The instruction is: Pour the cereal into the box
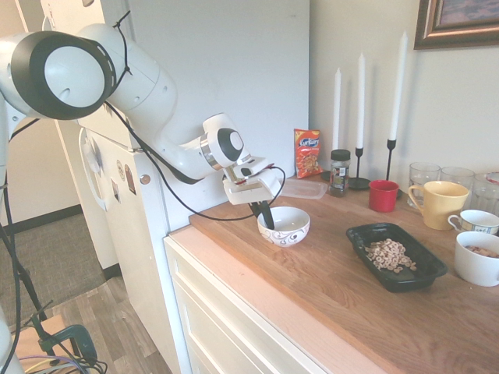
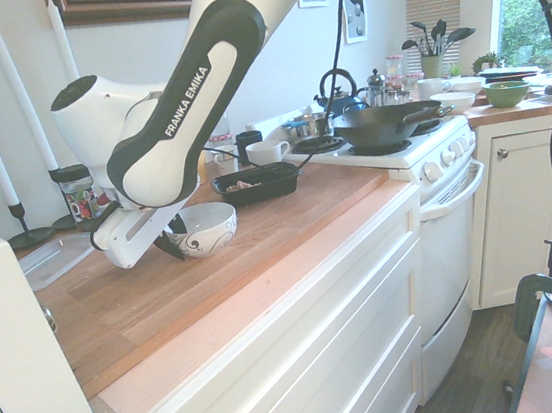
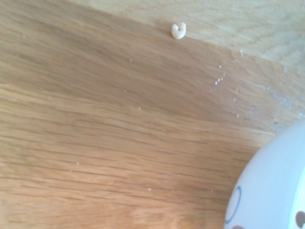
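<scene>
The cereal (image 1: 390, 254) lies as a loose pile of tan rings inside the black box (image 1: 362, 236), which rests on the wooden counter to the right of the white patterned bowl (image 1: 290, 227). That bowl stands upright on the counter and looks empty. My gripper (image 1: 267, 220) is at the bowl's left rim, its dark fingers closed over the rim. From the other side, the gripper (image 2: 172, 244) sits against the bowl (image 2: 203, 230), with the box (image 2: 272, 189) and cereal (image 2: 243, 183) behind. The wrist view shows the bowl's outer wall (image 3: 271, 191) and one stray cereal piece (image 3: 178, 30) on the wood.
Behind the box stand a red cup (image 1: 383, 195), a yellow mug (image 1: 439, 204) and glasses. A white mug (image 1: 477, 259) sits at the right edge. An orange snack bag (image 1: 308, 153), clear container (image 1: 304, 188), jar (image 1: 339, 171) and candles line the wall. A stove with a wok (image 2: 377, 126) adjoins the counter.
</scene>
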Robot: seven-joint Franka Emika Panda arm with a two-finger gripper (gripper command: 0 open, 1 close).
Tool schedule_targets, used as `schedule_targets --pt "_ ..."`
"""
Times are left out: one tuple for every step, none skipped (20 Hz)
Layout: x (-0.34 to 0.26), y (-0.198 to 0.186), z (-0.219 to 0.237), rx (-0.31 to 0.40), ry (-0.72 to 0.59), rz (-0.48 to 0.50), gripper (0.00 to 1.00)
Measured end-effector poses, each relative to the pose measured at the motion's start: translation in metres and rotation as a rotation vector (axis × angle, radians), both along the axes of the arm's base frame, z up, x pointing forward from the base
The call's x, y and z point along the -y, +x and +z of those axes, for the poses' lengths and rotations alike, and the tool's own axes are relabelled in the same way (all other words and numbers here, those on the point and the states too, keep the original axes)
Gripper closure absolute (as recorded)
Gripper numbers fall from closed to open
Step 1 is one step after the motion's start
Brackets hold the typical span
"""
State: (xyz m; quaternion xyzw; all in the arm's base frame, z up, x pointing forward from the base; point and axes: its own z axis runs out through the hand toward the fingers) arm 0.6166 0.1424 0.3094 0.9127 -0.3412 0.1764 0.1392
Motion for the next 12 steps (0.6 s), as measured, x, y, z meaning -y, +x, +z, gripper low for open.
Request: schedule_targets --pt "0.000 0.000 0.000 -0.001 0.011 -0.008 0.00" --pt "0.000 0.000 0.000 -0.002 0.025 -0.016 0.00" --pt "-0.001 0.000 0.001 -0.004 0.038 -0.024 0.00" --pt "-0.002 0.000 0.002 -0.007 0.056 -0.031 0.00" --pt "-0.004 -0.001 0.005 -0.013 0.082 -0.038 0.00" --pt "-0.005 -0.001 0.010 -0.021 0.114 -0.045 0.00" --pt "-0.005 -0.001 0.016 -0.026 0.145 -0.051 0.00" --pt "-0.004 -0.001 0.025 -0.027 0.173 -0.059 0.00" --pt "-0.002 -0.001 0.036 -0.025 0.198 -0.068 0.00" --pt "0.001 -0.001 0.049 -0.024 0.218 -0.076 0.00" --pt "0.004 -0.002 0.062 -0.023 0.240 -0.089 0.00" --pt "0.008 -0.003 0.075 -0.030 0.264 -0.098 0.00"
